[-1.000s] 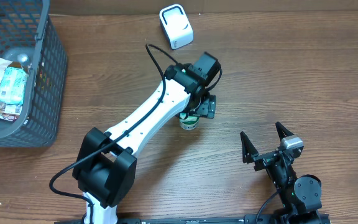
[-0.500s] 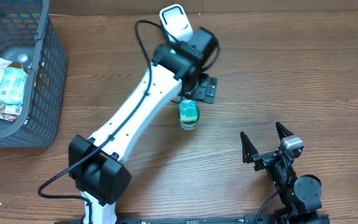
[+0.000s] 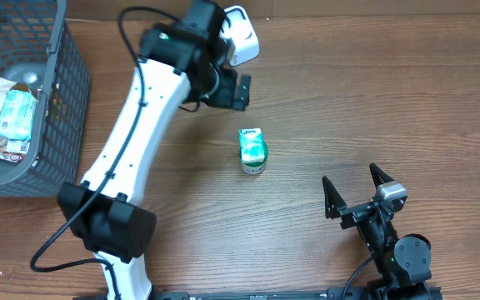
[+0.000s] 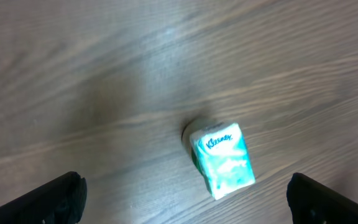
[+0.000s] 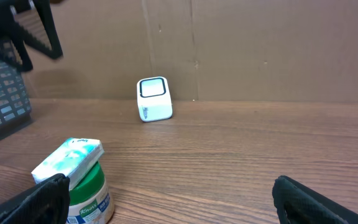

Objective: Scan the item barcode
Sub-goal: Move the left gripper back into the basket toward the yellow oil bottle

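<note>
A teal and white Kleenex tissue pack (image 3: 252, 143) lies tilted on top of a green-lidded Knorr jar (image 3: 254, 165) at the table's middle. The left wrist view looks down on the pack (image 4: 224, 159), and the right wrist view has the pack (image 5: 68, 160) and jar (image 5: 87, 195) at lower left. The white barcode scanner (image 3: 237, 35) stands at the back (image 5: 154, 99). My left gripper (image 3: 237, 90) hangs open above the table, back-left of the pack, holding nothing. My right gripper (image 3: 357, 193) rests open at the front right, empty.
A dark plastic basket (image 3: 61, 100) holding several packets stands at the far left and shows at the left edge of the right wrist view (image 5: 2, 99). The left arm's white links (image 3: 132, 142) stretch diagonally from the front edge toward the scanner.
My left gripper opened fully, rose off the jar and swung back and left toward the scanner. The tissue pack on the jar is now uncovered. The right arm has not moved.
</note>
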{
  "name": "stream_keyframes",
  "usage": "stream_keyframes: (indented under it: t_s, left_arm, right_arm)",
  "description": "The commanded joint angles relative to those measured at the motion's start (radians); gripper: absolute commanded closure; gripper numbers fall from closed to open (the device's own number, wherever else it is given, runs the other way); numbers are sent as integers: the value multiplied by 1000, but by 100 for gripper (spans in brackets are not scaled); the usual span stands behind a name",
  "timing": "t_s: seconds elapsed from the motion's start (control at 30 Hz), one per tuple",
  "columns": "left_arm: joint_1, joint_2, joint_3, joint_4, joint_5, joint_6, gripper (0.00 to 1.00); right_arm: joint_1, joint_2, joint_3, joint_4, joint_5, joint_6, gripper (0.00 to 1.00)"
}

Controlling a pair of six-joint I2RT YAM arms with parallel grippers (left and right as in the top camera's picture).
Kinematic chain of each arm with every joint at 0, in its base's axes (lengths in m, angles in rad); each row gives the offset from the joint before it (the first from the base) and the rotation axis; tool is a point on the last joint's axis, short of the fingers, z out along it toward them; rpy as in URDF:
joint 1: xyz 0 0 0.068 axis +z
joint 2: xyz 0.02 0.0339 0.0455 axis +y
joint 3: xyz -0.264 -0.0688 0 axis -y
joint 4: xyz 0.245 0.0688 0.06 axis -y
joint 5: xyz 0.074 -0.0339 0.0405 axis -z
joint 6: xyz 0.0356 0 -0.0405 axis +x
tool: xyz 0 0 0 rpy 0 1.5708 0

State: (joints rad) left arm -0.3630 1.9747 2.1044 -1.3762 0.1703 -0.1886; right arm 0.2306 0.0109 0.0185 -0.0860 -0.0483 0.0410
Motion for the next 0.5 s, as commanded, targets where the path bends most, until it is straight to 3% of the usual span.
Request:
stream_keyframes:
  t_s: [0.0,0.27,0.47]
  left_arm:
    - [62,-25,126,-13,90,97,0]
    - [201,-27,441,-28,48,127,0]
    - [312,-27,620,-12,-150,141,0]
  right_arm:
    - [5,-8,-10,5,-5,-5,0]
    - [5,-8,-10,5,-5,-5,0]
    - [5,-8,-10,5,-5,-5,0]
